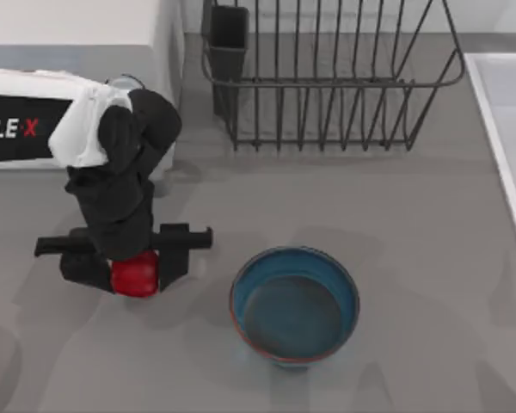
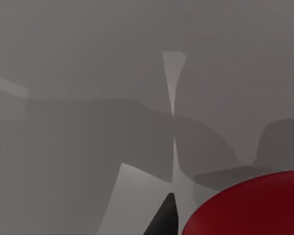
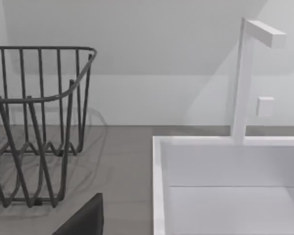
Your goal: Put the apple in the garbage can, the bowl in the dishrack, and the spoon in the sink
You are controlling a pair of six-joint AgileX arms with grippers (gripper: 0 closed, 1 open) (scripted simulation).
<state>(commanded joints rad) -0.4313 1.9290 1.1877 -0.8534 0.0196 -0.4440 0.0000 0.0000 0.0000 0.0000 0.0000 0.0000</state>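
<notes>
Your left gripper is closed around the apple at the table's left (the teal bowl sits just to its right). The dishrack stands at the back, the sink at the right edge.

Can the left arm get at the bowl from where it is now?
Probably yes, but not yet: the left gripper sits at the apple, just left of the bowl. Bare table lies between them, so nothing blocks the path; the apple must go first.
</notes>
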